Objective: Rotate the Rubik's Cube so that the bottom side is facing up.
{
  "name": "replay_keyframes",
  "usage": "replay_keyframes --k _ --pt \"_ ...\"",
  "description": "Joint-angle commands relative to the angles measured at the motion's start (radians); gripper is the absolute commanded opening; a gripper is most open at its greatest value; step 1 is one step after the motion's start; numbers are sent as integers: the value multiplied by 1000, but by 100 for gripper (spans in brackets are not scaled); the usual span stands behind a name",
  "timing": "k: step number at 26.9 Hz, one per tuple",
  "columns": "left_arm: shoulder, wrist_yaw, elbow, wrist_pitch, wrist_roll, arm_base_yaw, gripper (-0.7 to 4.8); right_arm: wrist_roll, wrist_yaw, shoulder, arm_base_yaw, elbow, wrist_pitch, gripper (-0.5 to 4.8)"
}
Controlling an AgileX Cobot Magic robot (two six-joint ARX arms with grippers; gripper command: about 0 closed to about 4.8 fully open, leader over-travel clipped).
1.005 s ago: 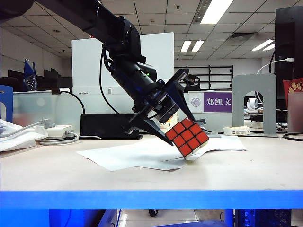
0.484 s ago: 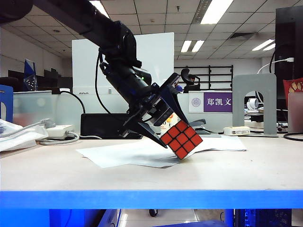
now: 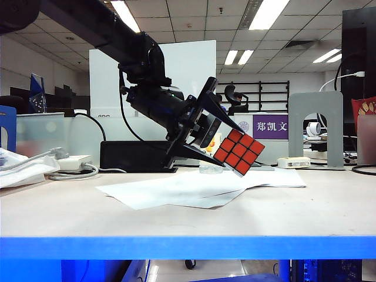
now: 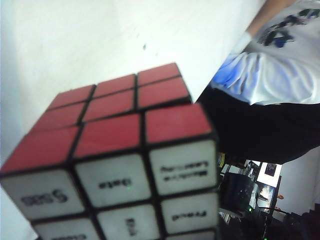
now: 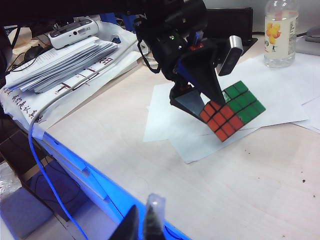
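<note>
Currently the left gripper (image 3: 226, 147) has its two black fingers clamped on opposite faces of the Rubik's Cube (image 3: 238, 151) and holds it in the air, clear of the white paper sheets (image 3: 176, 191) spread on the table (image 3: 294, 217). In the exterior view the cube is tilted, a red face turned toward the camera, one corner pointing down. The right wrist view shows the same cube (image 5: 233, 109) with a red face and a green face, gripper fingers (image 5: 200, 82) on either side, above the paper (image 5: 280, 100). In the left wrist view the cube (image 4: 120, 155) fills most of the frame: red face and a white face with printed text on the stickers. A clear bottle (image 5: 280, 32) with a fruit label stands upright on the table beyond the cube, well apart from it. A stack of papers (image 5: 70, 55) lies near the table's far edge. The right gripper (image 5: 142, 222) is off the near table edge, well apart from the cube, fingertips close together with nothing seen between them
</note>
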State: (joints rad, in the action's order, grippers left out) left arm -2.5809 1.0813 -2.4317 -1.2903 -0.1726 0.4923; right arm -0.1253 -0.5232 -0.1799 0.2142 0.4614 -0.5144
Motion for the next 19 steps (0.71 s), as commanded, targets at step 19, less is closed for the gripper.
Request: replay_keyframes --k 19 --pt "-62 265 -2 291 -170 37 21 3 2 0 -1 5 17 27"
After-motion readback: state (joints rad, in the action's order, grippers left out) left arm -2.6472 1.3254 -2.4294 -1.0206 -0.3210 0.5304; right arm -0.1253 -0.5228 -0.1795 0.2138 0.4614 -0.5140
